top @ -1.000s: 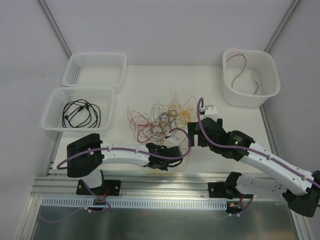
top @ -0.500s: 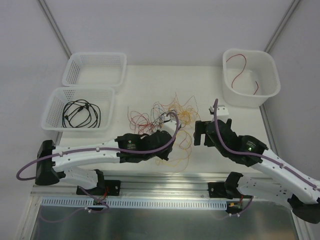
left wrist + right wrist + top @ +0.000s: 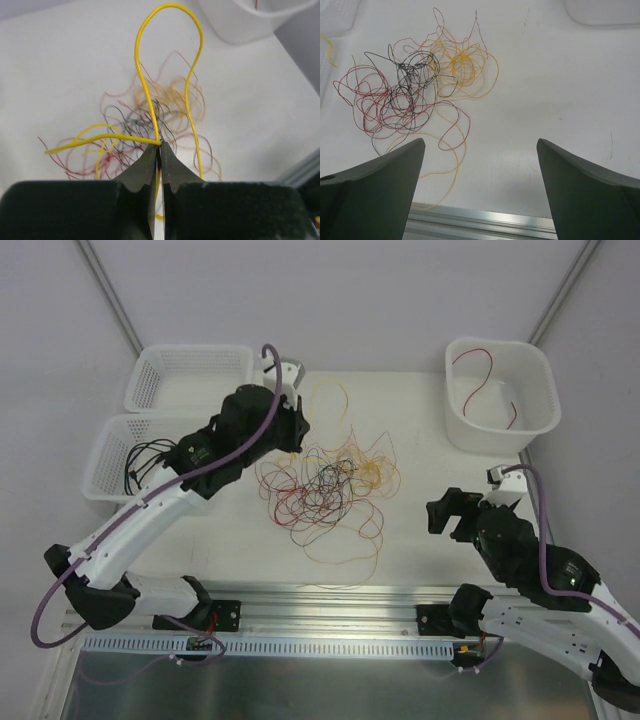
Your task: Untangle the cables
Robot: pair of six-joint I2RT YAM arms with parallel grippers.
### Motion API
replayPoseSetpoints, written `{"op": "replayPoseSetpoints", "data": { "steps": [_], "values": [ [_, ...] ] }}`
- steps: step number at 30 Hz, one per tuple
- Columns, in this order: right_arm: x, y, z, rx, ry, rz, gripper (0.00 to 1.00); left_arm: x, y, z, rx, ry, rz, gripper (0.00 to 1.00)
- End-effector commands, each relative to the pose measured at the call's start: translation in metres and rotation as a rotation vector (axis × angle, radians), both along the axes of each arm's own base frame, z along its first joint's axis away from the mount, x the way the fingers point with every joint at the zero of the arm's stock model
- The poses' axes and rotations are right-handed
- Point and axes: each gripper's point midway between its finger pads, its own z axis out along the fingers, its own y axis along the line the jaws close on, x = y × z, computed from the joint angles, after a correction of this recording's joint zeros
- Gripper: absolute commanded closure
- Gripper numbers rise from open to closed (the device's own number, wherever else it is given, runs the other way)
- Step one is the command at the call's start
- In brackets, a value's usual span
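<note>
The cables lie in a loose tangle (image 3: 325, 485) of red, yellow-orange and black wires at the table's middle. The tangle also shows in the right wrist view (image 3: 415, 85) and the left wrist view (image 3: 170, 107). My left gripper (image 3: 297, 432) is raised at the tangle's back left. It is shut (image 3: 160, 145) on a yellow cable (image 3: 142, 75), whose loop arches past the fingertips (image 3: 335, 398). My right gripper (image 3: 450, 515) is open and empty (image 3: 480, 144), to the right front of the tangle and apart from it.
Two white mesh baskets stand at the left: the far one (image 3: 190, 350) holds nothing, the near one (image 3: 160, 421) holds black cables (image 3: 160, 468). A white tub (image 3: 546, 380) at the back right holds a red cable (image 3: 482, 375). An aluminium rail (image 3: 330, 592) runs along the front edge.
My left arm swung from the tangle's front up to its back left, drawing a yellow cable out with it. My right arm pulled back to the right front, away from the tangle.
</note>
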Motion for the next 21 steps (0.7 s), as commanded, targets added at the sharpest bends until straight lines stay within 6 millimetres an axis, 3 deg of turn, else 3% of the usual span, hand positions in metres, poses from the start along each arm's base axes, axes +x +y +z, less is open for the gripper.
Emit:
{"op": "replayPoseSetpoints", "data": {
  "steps": [1,2,3,5,6,7,9,10,12,13,16,17,19,20,21],
  "values": [
    [-0.002,0.0,-0.012,-0.048,0.027,0.016,0.0,0.042,0.025,0.052,-0.005,-0.132,0.042,1.0],
    [-0.002,0.002,-0.014,-0.049,0.034,0.025,0.0,0.053,0.034,0.076,-0.025,-0.18,0.079,1.0],
    [-0.002,0.003,-0.017,-0.059,0.043,0.03,0.01,0.076,0.049,0.076,0.005,-0.194,0.135,1.0],
    [-0.002,0.009,-0.017,-0.053,0.044,0.052,0.0,0.105,0.062,0.099,-0.011,-0.243,0.192,1.0],
    [-0.002,0.012,-0.017,-0.061,0.044,0.069,0.0,0.117,0.07,0.104,-0.024,-0.248,0.206,1.0],
    [-0.002,0.014,-0.019,-0.072,0.048,0.081,0.01,0.137,0.093,0.109,-0.036,-0.253,0.266,1.0],
    [0.0,0.018,-0.017,-0.084,0.044,0.099,0.0,0.168,0.104,0.115,-0.062,-0.259,0.298,1.0],
    [0.0,0.019,-0.018,-0.095,0.048,0.105,0.0,0.184,0.124,0.117,-0.057,-0.269,0.348,1.0],
    [0.001,0.02,-0.019,-0.107,0.048,0.106,0.0,0.217,0.137,0.117,-0.05,-0.287,0.394,1.0],
    [0.002,0.02,-0.021,-0.115,0.047,0.107,0.0,0.232,0.16,0.116,-0.041,-0.293,0.451,1.0],
    [0.005,0.02,-0.028,-0.112,0.039,0.094,0.0,0.275,0.191,0.103,-0.047,-0.291,0.537,1.0],
    [0.004,0.019,-0.038,-0.122,0.048,0.088,0.0,0.294,0.212,0.086,-0.04,-0.269,0.579,1.0],
    [0.004,0.018,-0.046,-0.119,0.051,0.082,0.0,0.314,0.228,0.073,-0.097,-0.259,0.61,1.0],
    [0.004,0.02,-0.052,-0.119,0.058,0.084,0.0,0.329,0.236,0.047,-0.101,-0.217,0.619,1.0],
    [0.004,0.019,-0.056,-0.117,0.062,0.084,0.0,0.339,0.252,0.039,-0.124,-0.217,0.653,1.0]
  ]
}}
